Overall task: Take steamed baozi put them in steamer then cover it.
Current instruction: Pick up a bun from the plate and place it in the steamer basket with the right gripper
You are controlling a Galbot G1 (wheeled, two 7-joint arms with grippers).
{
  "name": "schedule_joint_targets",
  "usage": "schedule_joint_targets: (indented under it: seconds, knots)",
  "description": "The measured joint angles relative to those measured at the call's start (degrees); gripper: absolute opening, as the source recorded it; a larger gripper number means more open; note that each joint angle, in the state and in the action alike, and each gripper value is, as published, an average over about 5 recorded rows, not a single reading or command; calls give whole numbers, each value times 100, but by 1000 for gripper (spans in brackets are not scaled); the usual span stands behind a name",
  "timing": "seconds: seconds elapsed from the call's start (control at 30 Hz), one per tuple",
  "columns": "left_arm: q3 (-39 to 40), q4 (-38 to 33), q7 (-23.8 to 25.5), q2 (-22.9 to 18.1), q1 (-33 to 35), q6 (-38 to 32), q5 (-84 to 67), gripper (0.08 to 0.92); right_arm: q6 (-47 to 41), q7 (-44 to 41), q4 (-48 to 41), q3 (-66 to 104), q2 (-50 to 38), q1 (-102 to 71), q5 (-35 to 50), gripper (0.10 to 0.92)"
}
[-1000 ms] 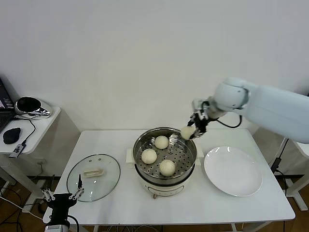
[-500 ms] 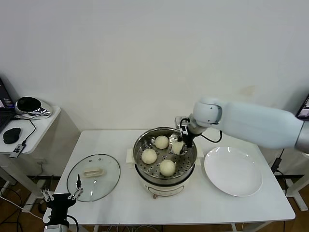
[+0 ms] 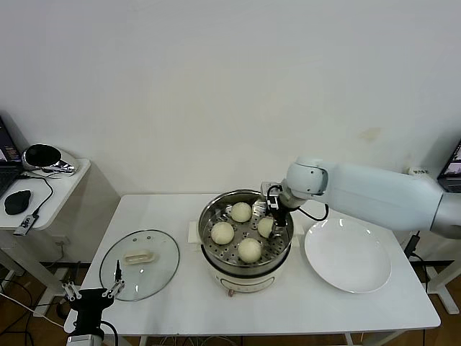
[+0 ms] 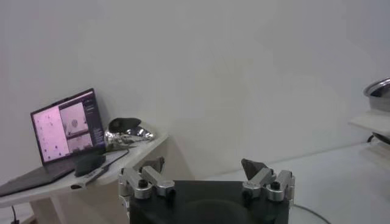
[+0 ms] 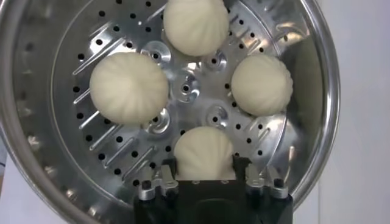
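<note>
Steel steamer holding four buns; right gripper jaws straddling nearest bun, grip unclear; left gripper idling, jaws wide.

**No readable text anywhere in view**

Nothing in these views carries words, numbers, a brand or a sign that can be made out. One likely place for writing is the laptop standing open on the side table in the left wrist view: its lit screen shows pink-white window panels and a few dark thumbnails, perhaps with lines of text, but too small to read. In the head view only a sliver of that laptop shows at the side table's far-left edge, and nothing legible appears there either.
</note>
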Motion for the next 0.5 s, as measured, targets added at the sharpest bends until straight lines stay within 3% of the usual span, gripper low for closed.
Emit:
schedule_joint_targets:
  seconds: [0.13,0.3,0.5]
  knots:
    - [4,-8,0,7,-14,0,0,823,-19,25,218,157,-173,81,83,818]
    - [17,-11,0,15,-22,0,-1,823,3,207,622,473,-572,47,172,823]
    - [60,2,0,9,-54,-7,-12,823,330,1013,1212,1214,-1301,-499,451,823]
